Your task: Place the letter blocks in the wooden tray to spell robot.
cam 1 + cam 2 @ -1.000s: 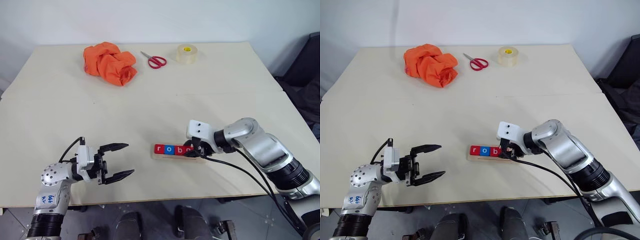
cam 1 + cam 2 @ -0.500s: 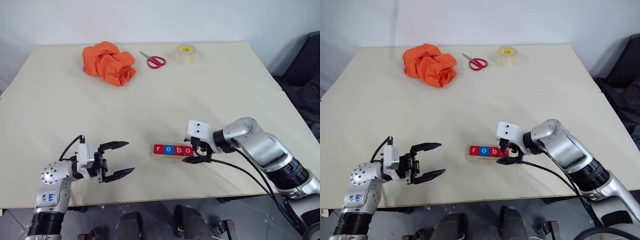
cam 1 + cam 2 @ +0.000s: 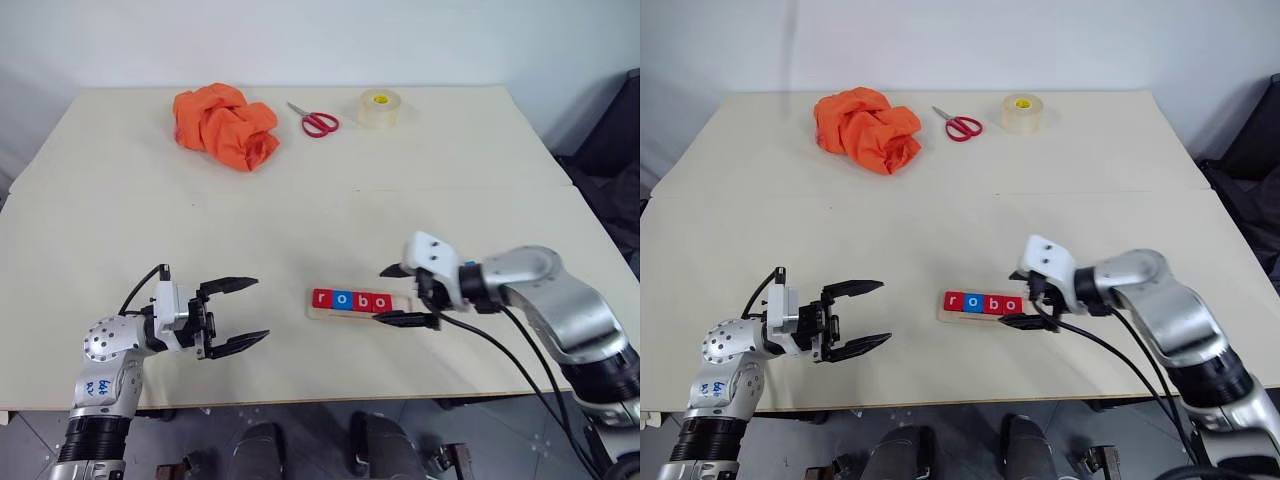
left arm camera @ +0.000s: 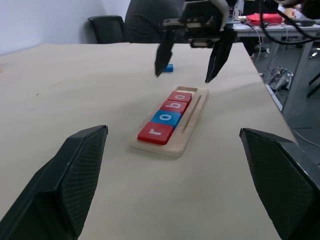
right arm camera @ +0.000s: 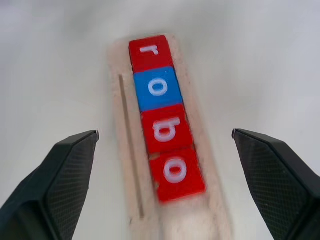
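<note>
just changed: a second ago our right gripper [image 3: 403, 295] sat closed over the right end of the row of letter blocks [image 3: 351, 300]; now its fingers stand wide apart and it has backed off to the right and lifted a little, so the fourth block is released and stays put
right gripper: spread wide, holding nothing; hanging just off the right end of the wooden tray [image 3: 359, 311], one finger on the far side and one on the near side
left gripper [image 3: 235, 314]: fingers apart, empty, unmoved over the last second; near the front edge of the table [image 3: 420, 170], well to the left of the tray
tray: near the front edge, a little right of the middle, lying along that edge
blocks in tray: four, touching in a row; red r [image 5: 148, 52], blue o [image 5: 158, 88], red b [image 5: 166, 128], red o [image 5: 176, 172]; the last one sits slightly skewed in the right wrist view
empty slot: the right end of the tray, bare wood
fifth block [image 4: 170, 67]: a small blue tile lies on the table beyond the right gripper in the left wrist view; we take it for the t, though its letter is too small to read
meaning for the task: we judge four of five letters done; what is left is fetching that blue tile and seating it in the open end
</note>
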You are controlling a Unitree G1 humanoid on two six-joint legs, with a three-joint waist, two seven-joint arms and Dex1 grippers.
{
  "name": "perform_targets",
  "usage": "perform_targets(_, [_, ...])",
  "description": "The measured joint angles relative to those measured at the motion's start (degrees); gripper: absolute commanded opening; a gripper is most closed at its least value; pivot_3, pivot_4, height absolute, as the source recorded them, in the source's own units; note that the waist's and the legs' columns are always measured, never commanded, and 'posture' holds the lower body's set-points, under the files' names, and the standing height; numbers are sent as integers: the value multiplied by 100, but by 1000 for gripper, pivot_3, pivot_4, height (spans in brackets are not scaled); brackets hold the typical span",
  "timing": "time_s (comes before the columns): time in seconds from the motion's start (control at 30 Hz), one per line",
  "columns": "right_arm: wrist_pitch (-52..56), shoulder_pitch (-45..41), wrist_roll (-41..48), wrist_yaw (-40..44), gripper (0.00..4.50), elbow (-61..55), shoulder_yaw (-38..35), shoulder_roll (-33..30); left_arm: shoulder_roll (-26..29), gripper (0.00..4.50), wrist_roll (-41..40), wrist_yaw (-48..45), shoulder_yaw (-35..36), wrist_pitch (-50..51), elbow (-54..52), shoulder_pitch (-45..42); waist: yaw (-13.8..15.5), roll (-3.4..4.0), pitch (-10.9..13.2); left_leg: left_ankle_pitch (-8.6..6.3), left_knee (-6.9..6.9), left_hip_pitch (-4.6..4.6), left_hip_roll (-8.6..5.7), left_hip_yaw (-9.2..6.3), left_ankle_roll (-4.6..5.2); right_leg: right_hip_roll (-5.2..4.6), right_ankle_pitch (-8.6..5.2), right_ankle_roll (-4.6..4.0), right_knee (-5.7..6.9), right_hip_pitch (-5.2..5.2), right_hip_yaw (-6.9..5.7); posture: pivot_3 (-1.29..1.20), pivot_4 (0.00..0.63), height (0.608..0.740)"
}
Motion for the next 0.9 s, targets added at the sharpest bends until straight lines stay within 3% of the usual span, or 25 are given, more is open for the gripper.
perform_targets(0.33, [-592, 2323, 247, -559, 4472, 189, -2520, -170, 12, 4500, 5, -197, -33, -52, 366, -268, 98, 0, -1, 1, -2, 5, 0, -3, -1, 3, 0, 0, -1, 6, 0, 0, 150, 740])
perform_targets(0.6, [-523, 3432, 433, -690, 4472, -140, -3614, -222, 57, 4500, 6, -416, -67, -60, 706, -554, 48, 0, -1, 3, -3, 13, 3, -5, -2, 7, 0, 0, 6, 7, 2, 0, 150, 740])
perform_targets(0.73, [-518, 3386, 477, -829, 4472, -148, -3692, -227, 83, 4500, 10, -482, -64, -60, 797, -631, 51, 0, -1, 5, 0, 12, 2, -6, 0, 6, 1, 1, 5, 9, 3, 0, 150, 740])
perform_targets(0.9, [-529, 2450, 423, -1391, 4472, 582, -3348, -168, 90, 4500, 14, -490, -103, -57, 802, -725, 48, 0, -1, 8, -2, 12, 3, -7, -1, 8, 2, 0, 7, 7, 4, 0, 150, 740])
